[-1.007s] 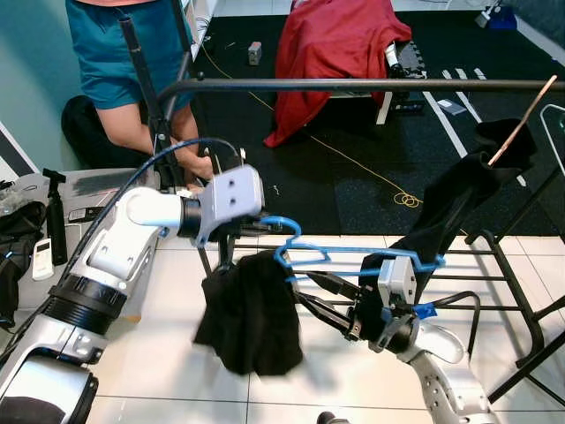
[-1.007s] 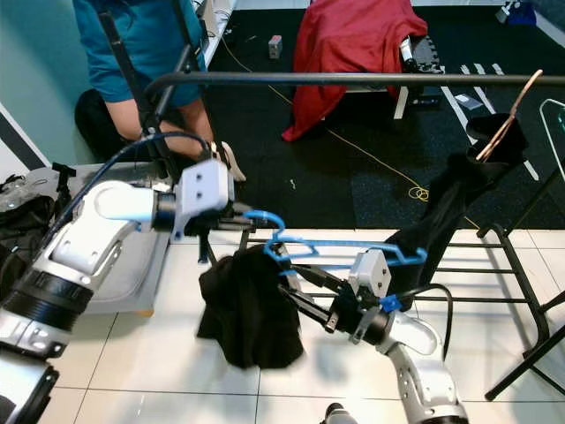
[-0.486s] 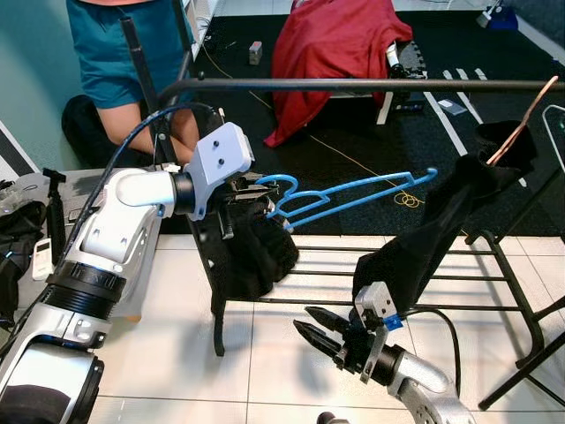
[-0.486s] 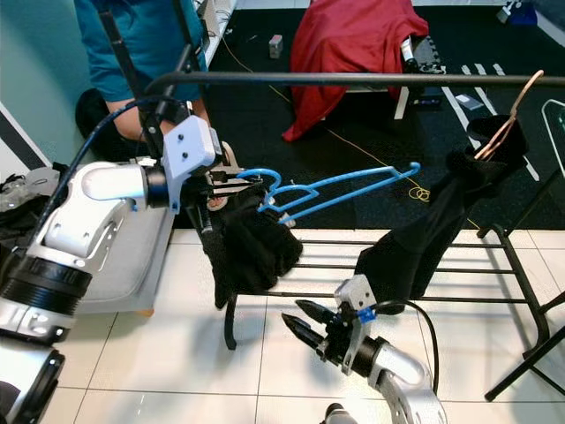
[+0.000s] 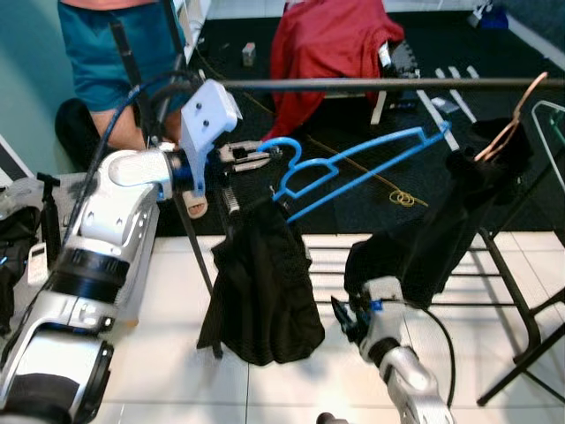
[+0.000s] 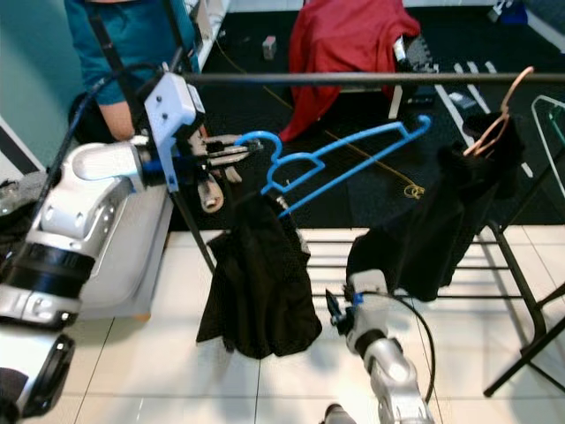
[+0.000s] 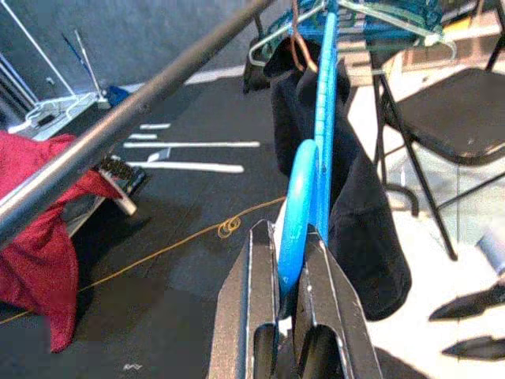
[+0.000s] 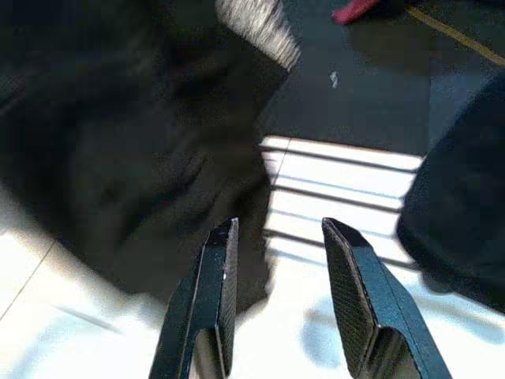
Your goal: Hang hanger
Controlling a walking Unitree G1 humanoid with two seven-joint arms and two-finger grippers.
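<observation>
A blue plastic hanger [image 5: 353, 163] tilts up to the right just under the dark horizontal rail [image 5: 380, 84]. My left gripper [image 5: 275, 154] is shut on its hook [image 7: 298, 205]. A black garment [image 5: 265, 291] hangs from the hanger's lower end, down to the white floor tiles. In the left wrist view the rail [image 7: 134, 118] runs diagonally close above the hook. My right gripper [image 5: 340, 318] is low over the tiles beside the garment, and stands open [image 8: 276, 300] with nothing between its fingers.
A second black garment [image 5: 450, 221] hangs on a copper hanger [image 5: 508, 128] at the rail's right end. A person in teal shorts is behind the rail's left post. A low black rack [image 5: 521, 291] is at the right, and a red cloth [image 5: 327, 44] lies behind.
My left gripper has raised the hanger and its garment up close to the rail. My right gripper let go of the hanger and dropped low toward the floor.
</observation>
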